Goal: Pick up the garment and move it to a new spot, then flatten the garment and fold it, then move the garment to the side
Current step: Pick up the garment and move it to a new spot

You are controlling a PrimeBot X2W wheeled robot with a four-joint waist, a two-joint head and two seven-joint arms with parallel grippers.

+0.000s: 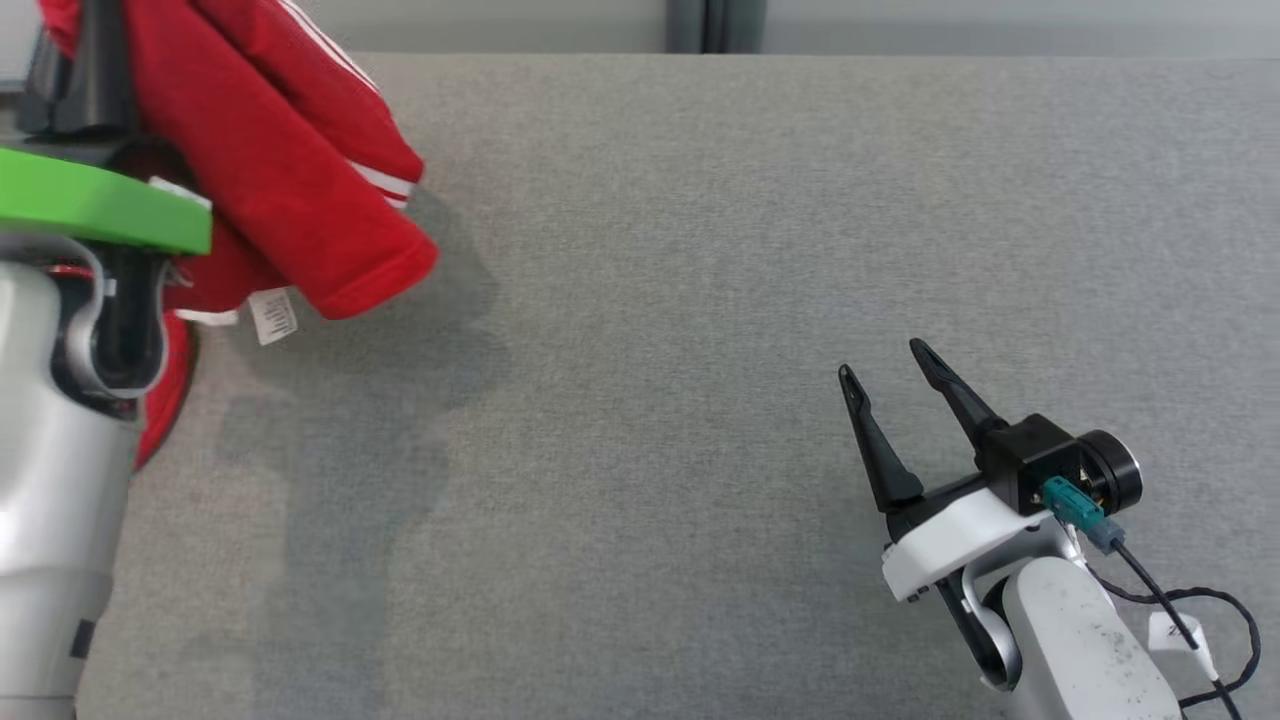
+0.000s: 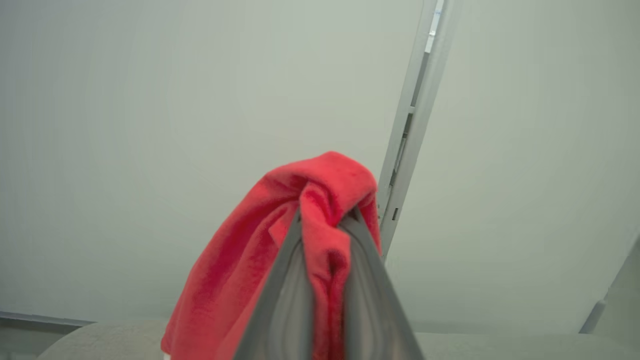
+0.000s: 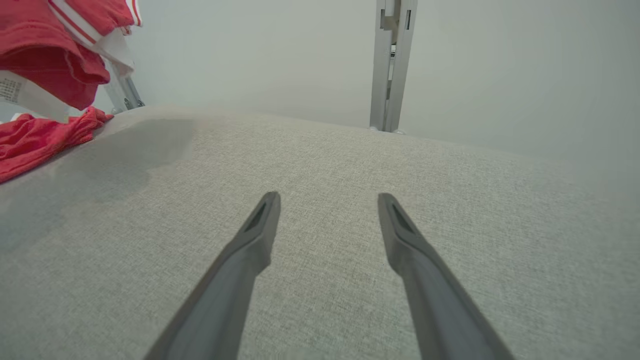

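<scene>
L gripper [image 2: 326, 214] is clamping tight on the red garment [image 2: 235, 270], w/ a fold bunching up betw. its fingers and over the tips. The rest is hanging down beneath it, a white label [image 1: 273, 315] dangling at the lower edge. One end is trailing on the grey table [image 1: 700, 300] below. R gripper [image 1: 883, 360] is hovering low over bare tabletop w/ jaws spread wide, gripping nothing. The garment is hanging well apart from it, off to its left and ahead.
</scene>
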